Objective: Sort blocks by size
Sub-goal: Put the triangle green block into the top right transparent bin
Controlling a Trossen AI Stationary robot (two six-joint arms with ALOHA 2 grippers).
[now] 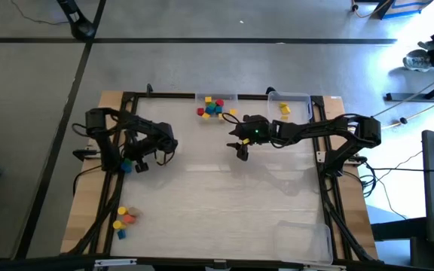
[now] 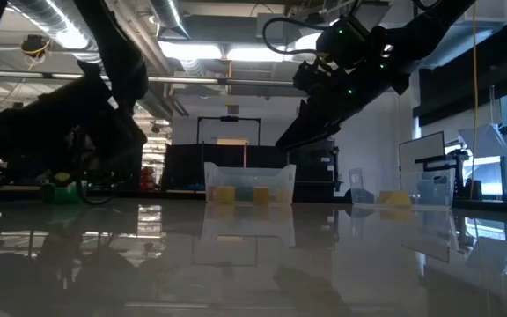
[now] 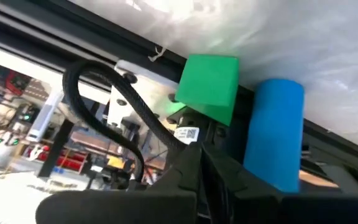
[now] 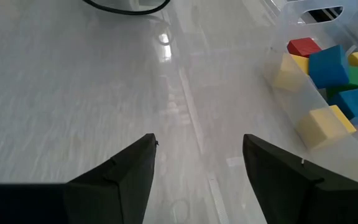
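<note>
My right gripper (image 1: 241, 153) is open and empty above the middle of the table, its fingers (image 4: 123, 174) apart over the bare top; it also shows in the low view (image 2: 290, 139). Beside it, a clear tray (image 1: 215, 98) at the far edge holds several blocks (image 4: 328, 68) in red, blue, yellow and green. My left gripper (image 1: 136, 163) moves slowly, shut, above the table's left edge, pointing at a green cube (image 3: 209, 84) and a blue cylinder (image 3: 273, 134) that lie there (image 1: 126, 166), a little ahead of its tips (image 3: 199, 160).
A second clear tray (image 1: 291, 96) at the far right holds yellow blocks (image 1: 284, 109). A few small blocks (image 1: 123, 218) lie near the near left corner. Another clear tray (image 1: 307, 239) sits near the right front corner. A dark frame (image 1: 164, 96) runs around the table.
</note>
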